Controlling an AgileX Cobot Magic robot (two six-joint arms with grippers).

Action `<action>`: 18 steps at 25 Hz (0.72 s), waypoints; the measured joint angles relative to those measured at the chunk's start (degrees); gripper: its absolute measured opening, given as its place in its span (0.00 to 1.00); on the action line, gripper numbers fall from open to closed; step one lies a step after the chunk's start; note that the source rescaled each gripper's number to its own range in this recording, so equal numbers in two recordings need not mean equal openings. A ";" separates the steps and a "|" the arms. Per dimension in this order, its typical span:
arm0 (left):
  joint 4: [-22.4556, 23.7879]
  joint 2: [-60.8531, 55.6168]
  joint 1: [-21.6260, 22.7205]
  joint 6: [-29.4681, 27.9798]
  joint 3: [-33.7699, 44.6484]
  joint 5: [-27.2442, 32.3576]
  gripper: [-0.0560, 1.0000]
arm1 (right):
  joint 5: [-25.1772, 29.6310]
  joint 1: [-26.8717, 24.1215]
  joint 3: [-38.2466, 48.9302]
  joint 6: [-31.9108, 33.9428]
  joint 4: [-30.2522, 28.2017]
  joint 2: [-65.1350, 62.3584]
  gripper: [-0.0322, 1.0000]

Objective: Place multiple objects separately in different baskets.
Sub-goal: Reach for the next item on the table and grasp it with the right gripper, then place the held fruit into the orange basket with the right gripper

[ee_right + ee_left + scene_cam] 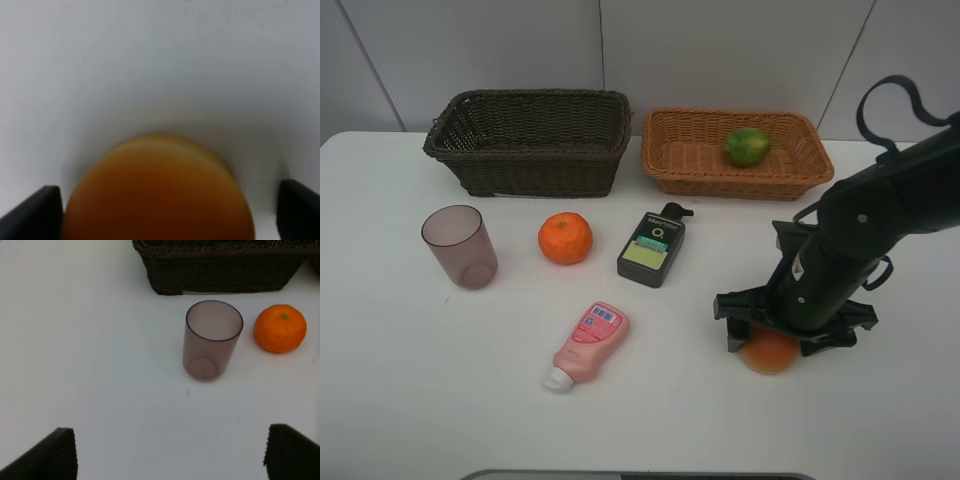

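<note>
My right gripper reaches down over the red-orange peach at the front right of the table. The right wrist view shows the peach between the fingers, one fingertip at its side and the other a little apart, so the right gripper is open around it. The green lime lies in the light tan basket. Beside it the dark brown basket shows nothing inside. My left gripper is open above the table, short of the purple cup and the orange.
In front of the baskets lie the purple cup, the orange and the dark bottle in a row. The pink tube lies nearer the front. The dark basket's wall stands behind the cup.
</note>
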 joint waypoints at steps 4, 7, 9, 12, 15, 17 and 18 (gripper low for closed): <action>0.00 0.00 0.00 0.00 0.00 0.00 0.97 | 0.05 0.00 0.00 0.00 0.15 0.00 0.03; 0.00 0.00 0.00 0.00 0.00 0.00 0.97 | 0.05 0.00 0.00 0.00 0.15 0.00 0.03; 0.00 0.00 0.00 0.00 0.00 0.00 0.97 | 0.05 0.00 0.00 0.00 0.15 0.00 0.03; 0.00 0.00 0.00 0.00 0.00 0.00 0.97 | 0.05 0.00 0.00 0.00 0.15 0.00 0.03; 0.00 0.00 0.00 0.00 0.00 0.00 0.97 | 0.05 0.00 0.00 0.00 0.15 0.00 0.03; 0.00 0.00 0.00 0.00 0.00 0.00 0.97 | 0.05 0.00 0.00 0.00 0.20 0.00 0.03; 0.00 0.00 0.00 0.00 0.00 0.00 0.97 | 0.05 0.00 0.00 0.00 0.20 0.00 0.03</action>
